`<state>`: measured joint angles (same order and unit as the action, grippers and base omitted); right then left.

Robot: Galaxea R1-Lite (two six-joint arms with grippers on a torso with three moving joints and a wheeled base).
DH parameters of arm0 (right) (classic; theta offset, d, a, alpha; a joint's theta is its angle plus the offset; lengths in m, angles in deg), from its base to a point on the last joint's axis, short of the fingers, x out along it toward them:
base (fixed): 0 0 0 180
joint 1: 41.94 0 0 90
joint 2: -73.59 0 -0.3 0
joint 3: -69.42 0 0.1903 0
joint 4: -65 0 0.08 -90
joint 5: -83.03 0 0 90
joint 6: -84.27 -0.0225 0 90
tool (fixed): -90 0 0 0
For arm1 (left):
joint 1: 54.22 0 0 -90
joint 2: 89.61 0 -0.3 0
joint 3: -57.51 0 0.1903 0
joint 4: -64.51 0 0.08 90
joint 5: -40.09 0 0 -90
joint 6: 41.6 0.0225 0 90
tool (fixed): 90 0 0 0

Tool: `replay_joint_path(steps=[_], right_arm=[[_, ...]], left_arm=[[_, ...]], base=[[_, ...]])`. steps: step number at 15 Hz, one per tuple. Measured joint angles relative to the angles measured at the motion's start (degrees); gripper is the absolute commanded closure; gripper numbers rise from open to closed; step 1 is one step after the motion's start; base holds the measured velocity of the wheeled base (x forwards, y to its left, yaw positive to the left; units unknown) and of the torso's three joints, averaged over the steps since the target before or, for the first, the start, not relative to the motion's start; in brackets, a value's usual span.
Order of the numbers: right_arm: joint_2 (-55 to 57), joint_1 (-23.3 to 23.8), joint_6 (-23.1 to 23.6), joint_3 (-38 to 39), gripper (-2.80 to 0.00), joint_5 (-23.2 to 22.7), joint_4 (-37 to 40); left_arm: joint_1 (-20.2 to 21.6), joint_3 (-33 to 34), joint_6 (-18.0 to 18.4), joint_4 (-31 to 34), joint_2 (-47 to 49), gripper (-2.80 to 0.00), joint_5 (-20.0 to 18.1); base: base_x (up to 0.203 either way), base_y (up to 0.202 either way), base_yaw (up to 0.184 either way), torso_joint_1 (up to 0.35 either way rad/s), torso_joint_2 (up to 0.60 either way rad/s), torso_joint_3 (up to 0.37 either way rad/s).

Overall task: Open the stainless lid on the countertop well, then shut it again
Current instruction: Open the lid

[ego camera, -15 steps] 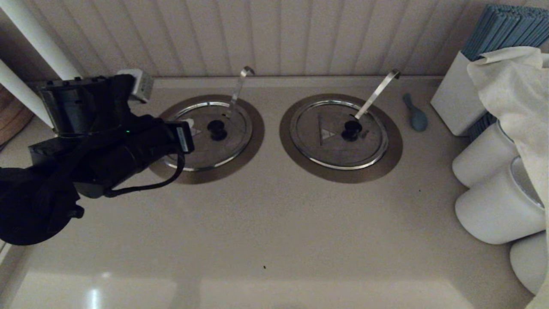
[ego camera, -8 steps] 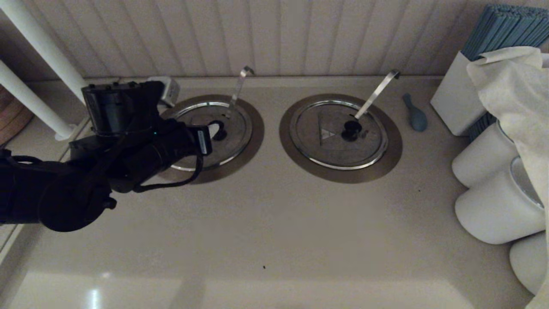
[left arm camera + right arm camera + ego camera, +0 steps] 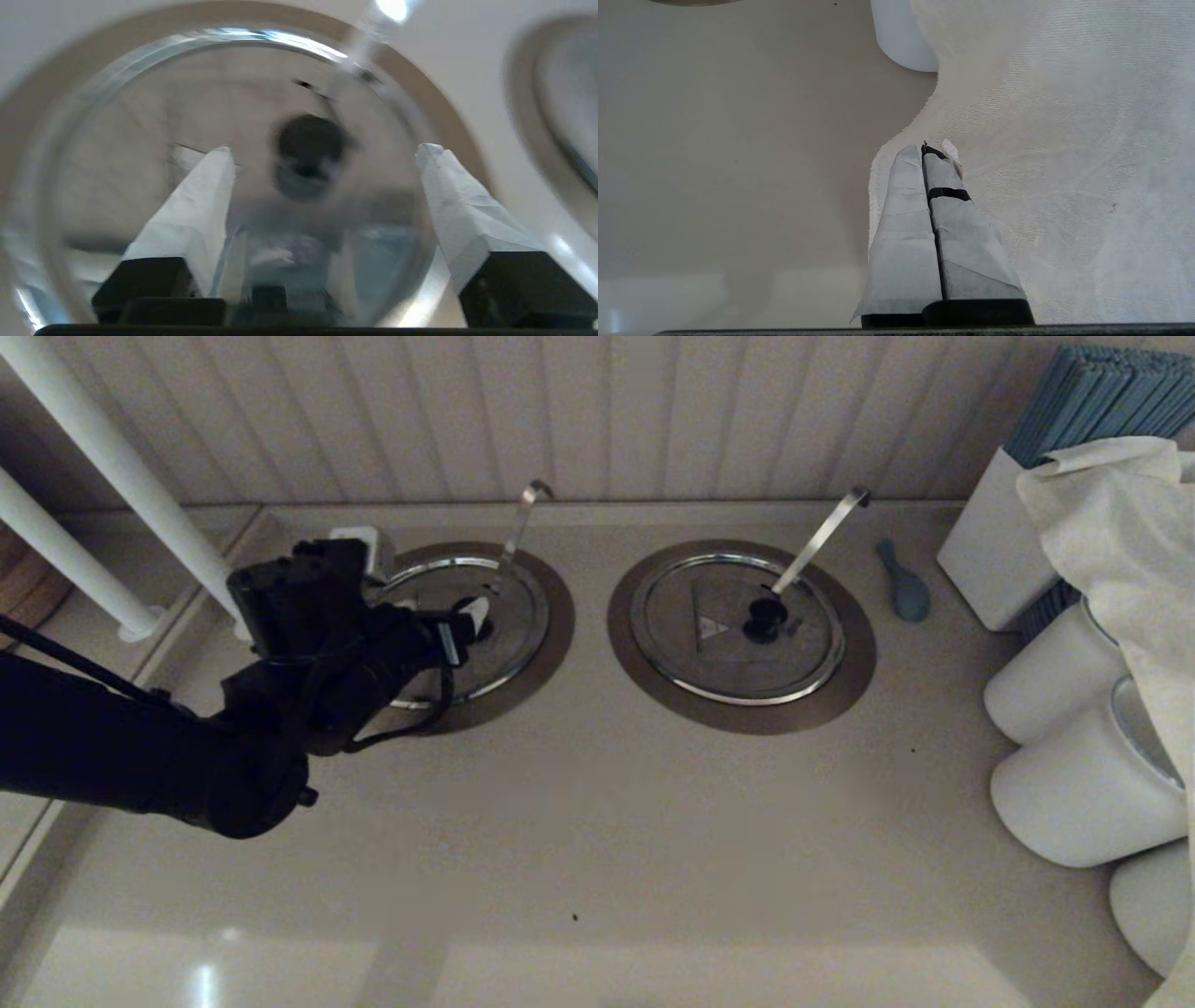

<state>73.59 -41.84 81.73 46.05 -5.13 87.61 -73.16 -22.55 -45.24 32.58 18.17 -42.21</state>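
- Left arm reaches forward and inward from the left; left gripper (image 3: 322, 151) has fingers spread wide.
- Right gripper (image 3: 924, 151) has fingers pressed together.

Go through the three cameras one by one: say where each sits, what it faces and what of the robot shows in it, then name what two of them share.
Head view: high on the robot, looking down at the countertop; shows the left arm and left gripper over the stainless lid.
Left wrist view: behind the open fingers, facing the black knob.
Right wrist view: behind the shut right gripper, facing a white cloth.
Shared: head and left wrist views both show the stainless lid and its thin handle.
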Motion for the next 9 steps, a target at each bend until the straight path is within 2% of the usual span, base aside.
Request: replay_joint_path(steps=[2,9], right_arm=[[0.0,0.0,0.0,0.0,0.0,0.0,0.0],[0.0,0.0,0.0,0.0,0.0,0.0,0.0]], left_arm=[[0.4,0.1,-0.1,-0.3,1.7,-2.8,0.7],[-2.1,-3.7,0.0,-0.4,6.0,-2.8,10.5]], base=[[0.0,0.0,0.0,0.0,0.0,0.0],[0.0,0.0,0.0,0.0,0.0,0.0]])
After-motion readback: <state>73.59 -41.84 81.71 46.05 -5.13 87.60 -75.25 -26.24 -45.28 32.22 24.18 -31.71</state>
